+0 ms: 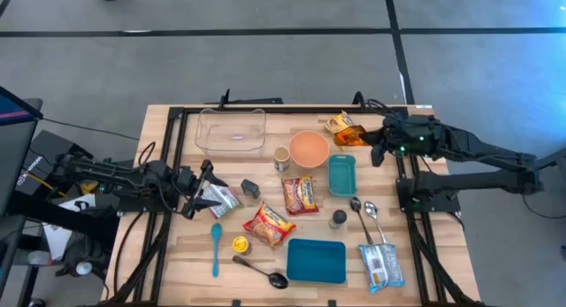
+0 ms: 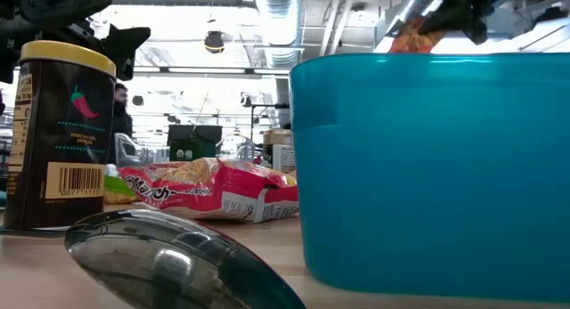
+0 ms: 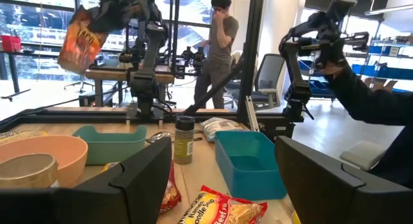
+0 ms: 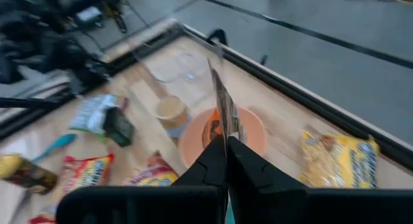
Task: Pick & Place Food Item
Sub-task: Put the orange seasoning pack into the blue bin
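Observation:
My right gripper [image 1: 373,144] is raised over the table's far right part and is shut on an orange snack packet [image 1: 350,135]. The packet also shows high up in the left wrist view [image 3: 80,38] and edge-on ahead of the fingers in the right wrist view [image 4: 223,102]. It hangs beside a salmon bowl [image 1: 309,149] and above a small teal dish [image 1: 341,174]. A yellow packet [image 1: 338,121] lies flat on the table at the far edge. My left gripper [image 1: 202,190] waits open at the table's left, level, next to a silver packet [image 1: 222,199]. My right gripper pinches the orange packet's top edge [image 3: 97,19] between its two shut fingers [image 4: 218,161]. The fingers slant down from the table's right side. The packet hangs below and ahead of them, tilted and lifted clear of the table.
A clear tub [image 1: 232,130] stands at the far left, and a paper cup [image 1: 281,157] stands by the bowl. Two noodle packets [image 1: 300,194] [image 1: 268,226], a spice jar [image 1: 338,219], spoons [image 1: 363,217] and a teal box [image 1: 316,259] fill the middle and near side. A person [image 3: 218,43] stands beyond the table.

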Action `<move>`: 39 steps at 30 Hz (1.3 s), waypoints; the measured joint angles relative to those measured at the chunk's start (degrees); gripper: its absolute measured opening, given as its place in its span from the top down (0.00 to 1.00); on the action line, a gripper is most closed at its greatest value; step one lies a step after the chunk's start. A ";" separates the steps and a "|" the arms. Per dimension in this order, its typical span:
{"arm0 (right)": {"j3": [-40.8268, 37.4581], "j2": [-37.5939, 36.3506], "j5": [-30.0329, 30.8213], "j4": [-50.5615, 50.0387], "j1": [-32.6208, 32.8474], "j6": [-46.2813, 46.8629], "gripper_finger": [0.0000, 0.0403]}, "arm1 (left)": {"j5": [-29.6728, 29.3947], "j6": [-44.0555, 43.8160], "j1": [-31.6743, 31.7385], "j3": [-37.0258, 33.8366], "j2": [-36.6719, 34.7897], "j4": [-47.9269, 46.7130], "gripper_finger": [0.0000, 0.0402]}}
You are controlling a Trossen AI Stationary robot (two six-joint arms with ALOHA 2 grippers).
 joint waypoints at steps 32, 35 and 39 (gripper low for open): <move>3.65 7.88 0.21 9.30 22.91 -7.38 1.00 | -0.02 0.01 0.01 0.00 -0.01 0.02 0.33; 4.16 9.46 0.22 9.20 24.29 -7.37 1.00 | -0.02 -0.01 0.01 0.00 0.01 0.00 0.33; 6.68 11.86 0.22 9.15 26.27 -7.58 1.00 | -0.01 0.01 0.01 0.01 0.00 0.02 0.33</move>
